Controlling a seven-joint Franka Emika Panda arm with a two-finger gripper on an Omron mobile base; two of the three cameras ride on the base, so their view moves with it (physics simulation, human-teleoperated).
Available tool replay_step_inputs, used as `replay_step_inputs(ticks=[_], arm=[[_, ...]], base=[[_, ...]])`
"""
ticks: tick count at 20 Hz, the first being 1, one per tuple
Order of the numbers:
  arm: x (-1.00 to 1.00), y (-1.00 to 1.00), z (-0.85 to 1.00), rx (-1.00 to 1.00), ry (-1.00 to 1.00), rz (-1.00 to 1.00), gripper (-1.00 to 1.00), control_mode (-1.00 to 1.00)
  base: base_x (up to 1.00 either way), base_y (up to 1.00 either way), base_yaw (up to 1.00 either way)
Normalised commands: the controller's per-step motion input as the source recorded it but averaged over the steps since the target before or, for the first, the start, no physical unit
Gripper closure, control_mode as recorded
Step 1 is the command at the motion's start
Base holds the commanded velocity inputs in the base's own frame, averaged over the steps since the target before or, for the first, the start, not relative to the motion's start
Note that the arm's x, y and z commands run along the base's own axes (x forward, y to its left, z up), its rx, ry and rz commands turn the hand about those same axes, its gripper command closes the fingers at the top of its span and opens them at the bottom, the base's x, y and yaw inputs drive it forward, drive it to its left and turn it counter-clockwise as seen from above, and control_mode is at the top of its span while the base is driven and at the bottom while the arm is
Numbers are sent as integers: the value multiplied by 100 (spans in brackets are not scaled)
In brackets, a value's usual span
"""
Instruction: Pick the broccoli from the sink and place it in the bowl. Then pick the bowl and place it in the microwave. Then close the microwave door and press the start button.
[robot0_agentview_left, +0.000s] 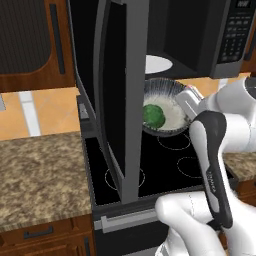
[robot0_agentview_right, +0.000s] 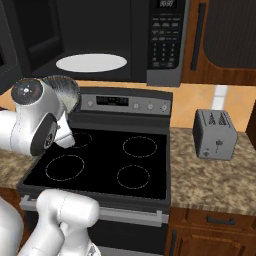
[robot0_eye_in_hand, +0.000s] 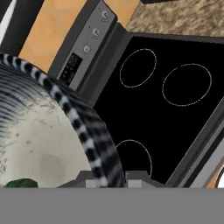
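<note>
Broccoli (robot0_agentview_left: 154, 115) sits inside the bowl (robot0_agentview_left: 162, 106), a bright green lump low against the pale speckled inner wall, so the first step of the task looks done. In the hand view only its green edge peeps up at the bottom, beside the bowl's striped rim.

That rim runs straight between the two dark fingertips of the gripper (robot0_eye_in_hand: 109, 177), which is pinched tight on the bowl's wall, one finger inside and one outside. A rim pinch like this suits a shallow bowl too wide to be spanned.

From the left base view the bowl hangs in the air above the black stovetop (robot0_agentview_left: 165, 167), tipped somewhat toward the camera, and just below the mouth of the microwave (robot0_agentview_right: 100, 40). Judging by this, the carry toward the oven cavity is under way, with lifting and sliding in left to do. The tilt is worth minding, since the broccoli could roll out.

Within the cavity the white turntable (robot0_agentview_right: 91, 62) lies bare, ready to take the bowl. The microwave door (robot0_agentview_left: 120, 95) stands swung wide open, edge-on in the left base view, leaving the way in free. Its keypad column (robot0_agentview_right: 166, 37) is on the right. Farther right, a small grey toaster (robot0_agentview_right: 215, 134) stands on the speckled counter (robot0_agentview_right: 210, 185).
</note>
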Motion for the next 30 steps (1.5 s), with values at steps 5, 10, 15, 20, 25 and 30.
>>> replay_step_inputs(ticks=[5, 10, 15, 20, 25, 30], arm=[[36, -4, 61, 0, -8, -19, 100, -100], [85, -12, 51, 12, 0, -12, 100, -100], [94, -3, 49, 15, 2, 0, 100, -100], [100, 2, 2, 2, 11, -1, 100, -100], [93, 0, 1, 4, 3, 0, 100, -100], [81, 3, 0, 3, 1, 0, 100, -100]], base=[[0, 0, 0], [0, 0, 0], [0, 0, 0], [0, 0, 0], [0, 0, 0], [0, 0, 0]])
